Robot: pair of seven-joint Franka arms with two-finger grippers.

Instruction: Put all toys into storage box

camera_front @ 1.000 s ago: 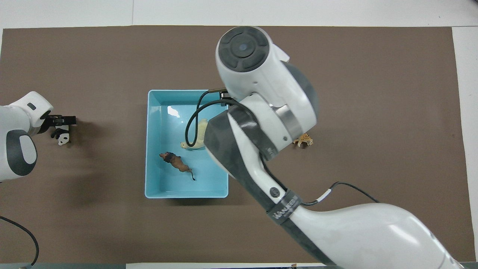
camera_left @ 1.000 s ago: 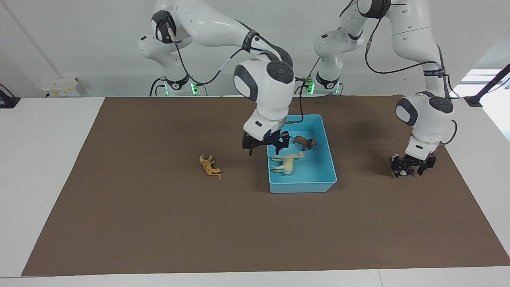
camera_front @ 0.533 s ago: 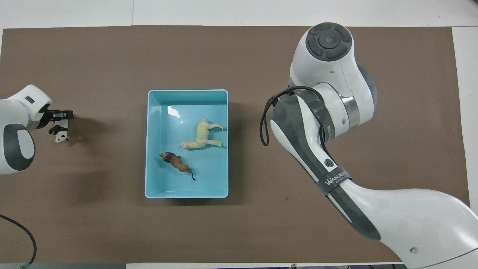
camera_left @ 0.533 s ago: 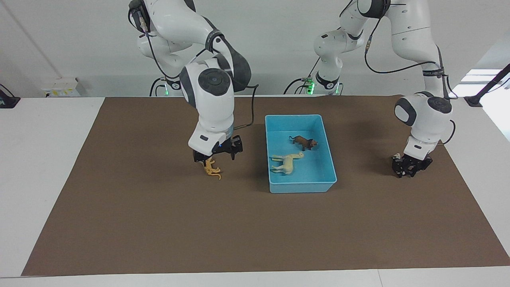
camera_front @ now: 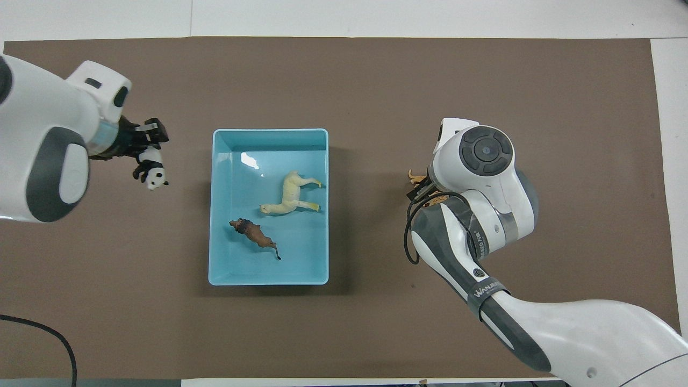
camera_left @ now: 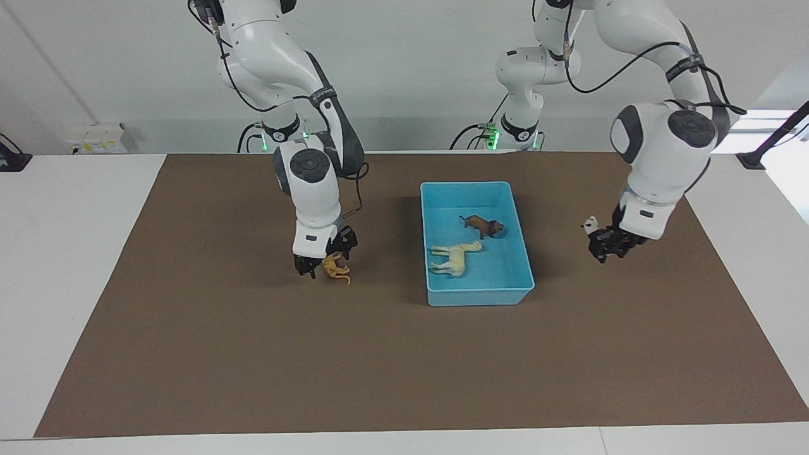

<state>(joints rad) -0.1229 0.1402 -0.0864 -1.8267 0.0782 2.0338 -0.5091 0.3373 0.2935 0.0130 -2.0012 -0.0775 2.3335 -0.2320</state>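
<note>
Left hand (camera_left: 608,243) is clamped on the panda (camera_left: 592,225), raised over the tabletop (camera_left: 221,354) toward its left-arm end. Right hand (camera_left: 324,258) is down, fingers straddling the tiger (camera_left: 335,268); whether they grip is unclear. Camel (camera_left: 454,257) and lion (camera_left: 483,225) lie in the storage box (camera_left: 480,294) mid-tabletop.

Bright, even light from above fills both views — shadows on the brown mat (camera_left: 253,354) are soft, pooling dimly beside the storage box (camera_front: 215,215) and under each arm. A small white glare spot sits on the box floor in the overhead view. Daylight blows out a window (camera_left: 768,120) at the facing view's edge — focus is sharp throughout.
</note>
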